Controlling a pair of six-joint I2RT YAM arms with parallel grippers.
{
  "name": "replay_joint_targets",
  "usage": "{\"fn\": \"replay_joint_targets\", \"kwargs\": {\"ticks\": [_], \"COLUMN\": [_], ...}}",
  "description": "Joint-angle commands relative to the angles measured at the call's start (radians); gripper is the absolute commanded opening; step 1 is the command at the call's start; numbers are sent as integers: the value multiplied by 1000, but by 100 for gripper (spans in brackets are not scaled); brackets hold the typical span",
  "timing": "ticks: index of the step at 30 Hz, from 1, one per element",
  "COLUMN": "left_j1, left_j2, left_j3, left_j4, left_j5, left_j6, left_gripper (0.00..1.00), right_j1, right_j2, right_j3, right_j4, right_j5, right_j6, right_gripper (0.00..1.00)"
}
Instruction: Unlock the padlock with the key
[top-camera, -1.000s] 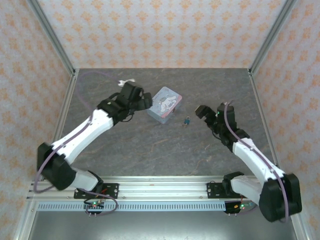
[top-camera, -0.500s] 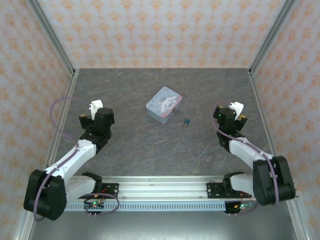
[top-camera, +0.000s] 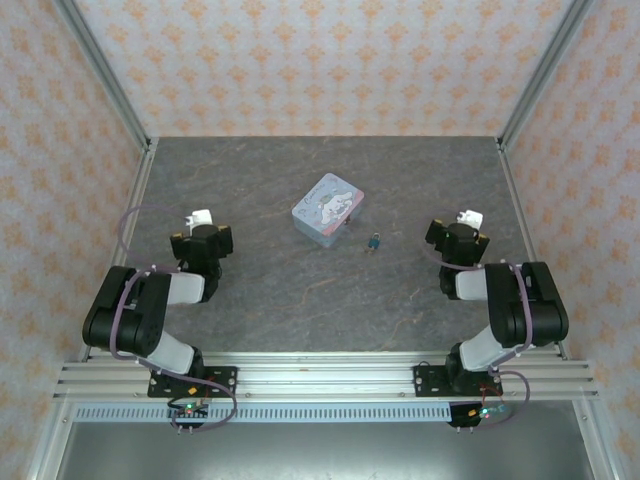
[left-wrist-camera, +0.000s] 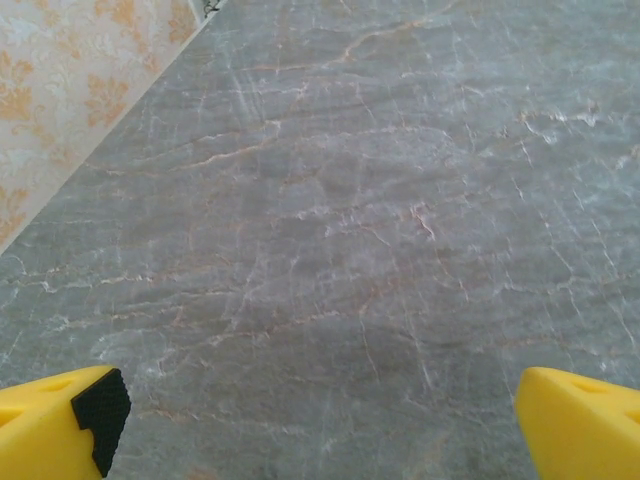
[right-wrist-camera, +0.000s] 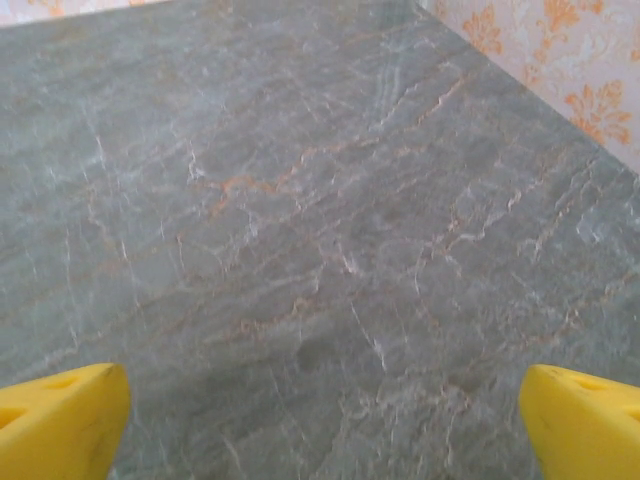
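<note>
— While we log both arms folded low at the near edge of the counter (top-camera: 300, 290), where do we place the padlock (top-camera: 373, 241)?
— We place it on the bare counter, just beside the near right corner of the tin (top-camera: 328, 209), apart from it as far as we can tell. The key is too small for us to pick out.
— Which pincer do we rate nearer?
— The right pincer (top-camera: 458, 236). The padlock lies to its left, roughly level with it. The left pincer (top-camera: 201, 238) sits well apart, beyond the tin.
— Their state?
— Both released: on each wrist view the yellow fingers (right-wrist-camera: 60, 415) stand wide, nothing between them.
— The padlock's long axis?
— We cannot tell at this size. We judge a closer look is needed first.
</note>
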Motion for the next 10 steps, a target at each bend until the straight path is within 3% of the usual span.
{"fn": "replay_joint_targets", "kwargs": {"ticks": [1, 10], "left_j1": [7, 7], "left_j2": [-19, -17], "left_j3": [22, 18], "left_j4": [67, 81], "left_j5": [59, 54], "left_j6": [-6, -1], "left_gripper": [100, 100], "right_j1": [-1, -3], "right_j2": [-23, -21], "right_j3": [10, 24], "right_j4": [31, 11], "right_j5": [-42, -111], "right_j6": [5, -22], "right_gripper": [99, 99]}}
